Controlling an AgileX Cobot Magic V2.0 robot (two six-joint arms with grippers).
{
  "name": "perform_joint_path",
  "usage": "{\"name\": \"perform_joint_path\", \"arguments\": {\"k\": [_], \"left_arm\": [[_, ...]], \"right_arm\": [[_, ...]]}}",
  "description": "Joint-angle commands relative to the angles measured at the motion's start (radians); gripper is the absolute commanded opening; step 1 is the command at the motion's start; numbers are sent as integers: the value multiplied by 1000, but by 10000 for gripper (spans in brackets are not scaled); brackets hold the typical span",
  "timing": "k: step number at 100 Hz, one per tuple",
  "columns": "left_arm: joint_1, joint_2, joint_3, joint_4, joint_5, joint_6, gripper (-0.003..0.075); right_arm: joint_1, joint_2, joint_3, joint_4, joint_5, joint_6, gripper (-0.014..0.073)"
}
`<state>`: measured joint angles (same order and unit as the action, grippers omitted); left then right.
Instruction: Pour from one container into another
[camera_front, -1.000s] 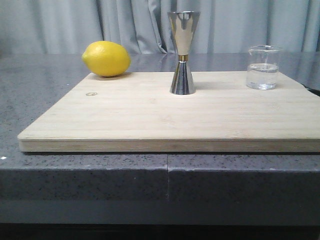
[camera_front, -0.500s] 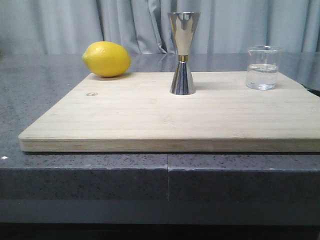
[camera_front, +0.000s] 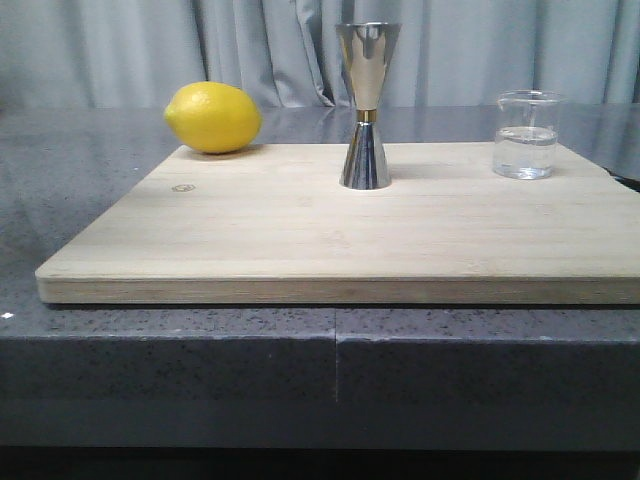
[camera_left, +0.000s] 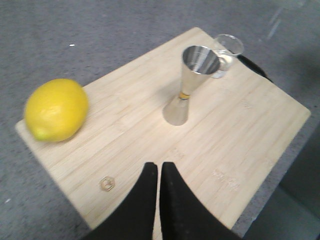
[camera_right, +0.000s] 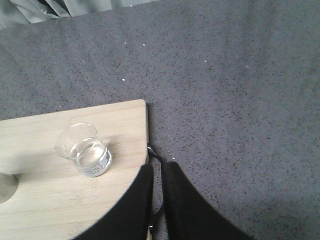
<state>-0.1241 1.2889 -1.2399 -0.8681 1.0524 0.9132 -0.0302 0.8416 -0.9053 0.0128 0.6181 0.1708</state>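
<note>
The clear glass beaker (camera_front: 526, 135) stands upright at the board's far right and holds some clear liquid; it also shows as the beaker (camera_right: 84, 150) and the beaker (camera_left: 226, 50). The tall steel jigger (camera_front: 366, 105) with a gold waist stands upright at the board's far middle, seen from above as the jigger (camera_left: 187, 87). My left gripper (camera_left: 159, 167) hovers shut and empty above the board's near part, well short of the jigger. My right gripper (camera_right: 157, 167) is slightly open and empty above the board's right edge, beside the beaker and not touching it. Neither gripper shows in the front view.
A yellow lemon (camera_front: 212, 118) lies at the far left corner of the wooden board (camera_front: 300, 240), which rests on a dark speckled counter (camera_front: 60, 180). A thin dark cable (camera_right: 154, 156) lies off the board's right edge. Grey curtains hang behind.
</note>
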Motion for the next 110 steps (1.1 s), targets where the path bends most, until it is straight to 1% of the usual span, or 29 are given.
{"name": "perform_joint_path", "arguments": {"k": [1, 6, 7, 12, 17, 20, 22, 25, 28, 32, 37, 45, 70, 86, 97, 110], "left_arm": [[-5, 24, -36, -154, 29, 120, 39], [-5, 47, -36, -184, 43, 144, 104], [-5, 49, -36, -187, 43, 146, 125], [-5, 68, -36, -207, 43, 153, 213], [-5, 83, -36, -223, 43, 183, 316], [-5, 90, -36, -234, 38, 217, 394], [-5, 97, -36, -240, 36, 233, 425], [-5, 102, -36, -253, 30, 267, 496], [-5, 111, -36, -271, 22, 301, 545], [-7, 123, -36, -311, 2, 324, 601], [-17, 139, -36, -349, -33, 355, 634], [-43, 165, -36, -370, -88, 380, 638], [-148, 260, -36, -462, -104, 380, 638], [-181, 316, -36, -460, -73, 380, 636], [-181, 335, -36, -410, -43, 386, 616], [-181, 341, -36, -361, -25, 459, 604]], "right_arm": [[-3, 18, -37, -13, -71, -55, 187], [-3, 31, -37, -13, -73, -77, 287], [-3, 35, -37, -13, -73, -77, 315], [-3, 46, -37, -13, -77, -77, 401], [-3, 55, -37, -13, -86, -77, 459], [-3, 63, -37, -13, -91, -77, 481], [-3, 66, -37, -13, -93, -77, 485], [-3, 71, -37, -13, -100, -77, 484], [-3, 76, -37, -6, -105, -77, 482], [-3, 86, -37, -6, -111, -77, 482], [-3, 97, -37, -4, -123, -77, 482], [-3, 114, -37, -2, -136, -77, 482], [-3, 143, -37, -2, -159, -77, 482], [-3, 152, -37, -2, -161, -77, 482], [-3, 152, -37, -2, -161, -77, 482], [-3, 152, -37, -2, -170, -77, 482]]}}
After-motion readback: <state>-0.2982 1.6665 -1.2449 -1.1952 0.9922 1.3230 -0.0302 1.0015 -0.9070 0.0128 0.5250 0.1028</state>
